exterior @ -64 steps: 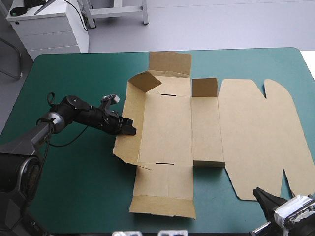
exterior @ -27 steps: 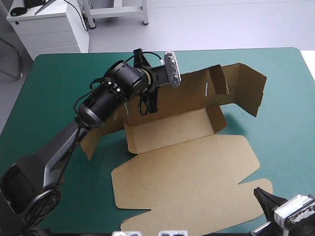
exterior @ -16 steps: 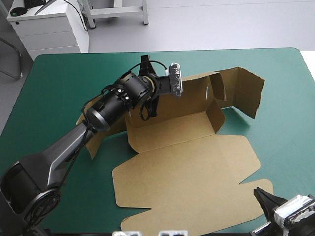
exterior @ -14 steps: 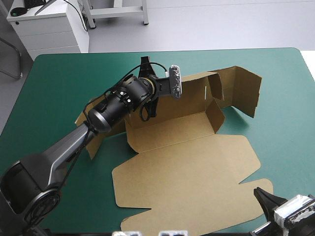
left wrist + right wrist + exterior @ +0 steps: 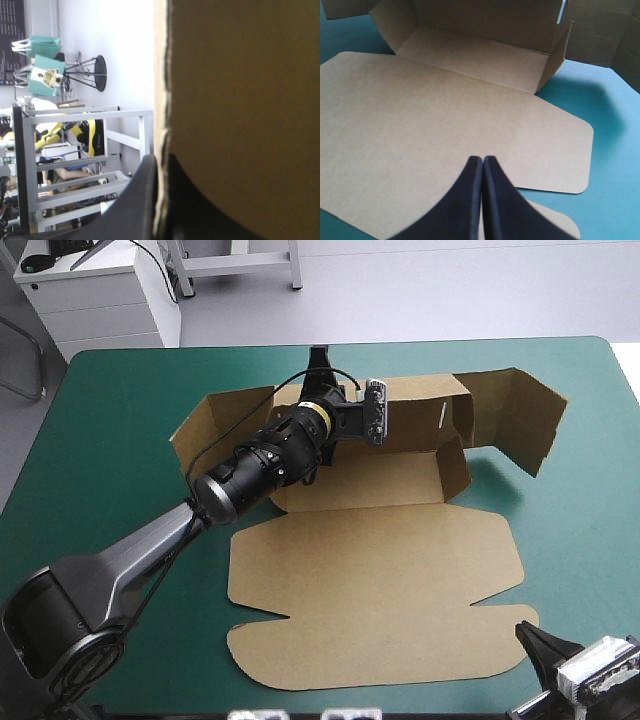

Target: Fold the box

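The brown box lies mid-table with its broad lid flat toward the near edge. Its far wall stands raised, and a side flap angles out at the left and another at the right. My left gripper reaches over the box floor and is shut on the far wall's top edge. In the left wrist view the board runs edge-on between the black fingers. My right gripper rests at the near right corner, shut and holding nothing, its tips over the lid.
The teal-green cover shows on all sides of the box. The lid's near edge lies close to the table's near edge. The right flap hangs over the cover toward the table's right edge.
The box, flat at first with its lid to the right, has been turned a quarter turn and its far wall raised. The left gripper has carried the wall rightward and squared it up. The right gripper has not moved.
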